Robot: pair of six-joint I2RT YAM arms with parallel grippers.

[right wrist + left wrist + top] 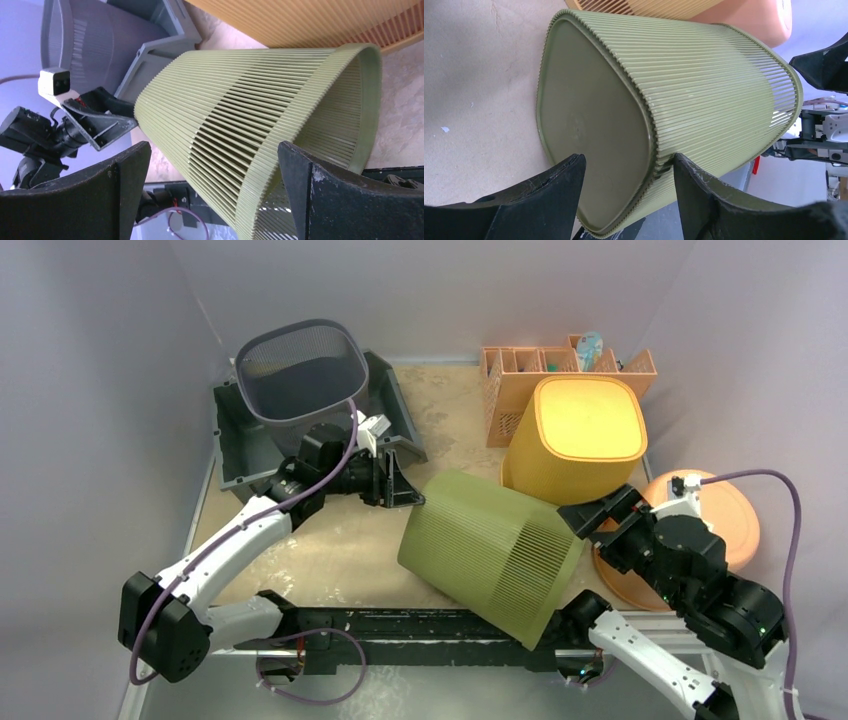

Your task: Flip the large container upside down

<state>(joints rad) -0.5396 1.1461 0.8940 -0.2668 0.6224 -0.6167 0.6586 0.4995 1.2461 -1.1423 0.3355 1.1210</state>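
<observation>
The large olive-green ribbed container (490, 555) lies tilted on its side mid-table, with its closed base toward the left and its open mouth toward the near right. My left gripper (405, 485) is open at the base. In the left wrist view (629, 165) its jaws straddle the base's edge, and the right finger (704, 195) touches the ribbed wall of the container (684, 70). My right gripper (580, 520) is open at the mouth end. In the right wrist view (215, 155) its jaws stand wide on either side of the container's (250, 110) wall near the rim.
A grey mesh bin (300, 365) stands in a dark grey tray (228, 445) at the back left. A yellow container (580, 435) sits upside down behind the green one, with an orange organiser (510, 375) behind it. An orange round tub stands upside down at the right. A black rail (400, 625) runs along the near edge.
</observation>
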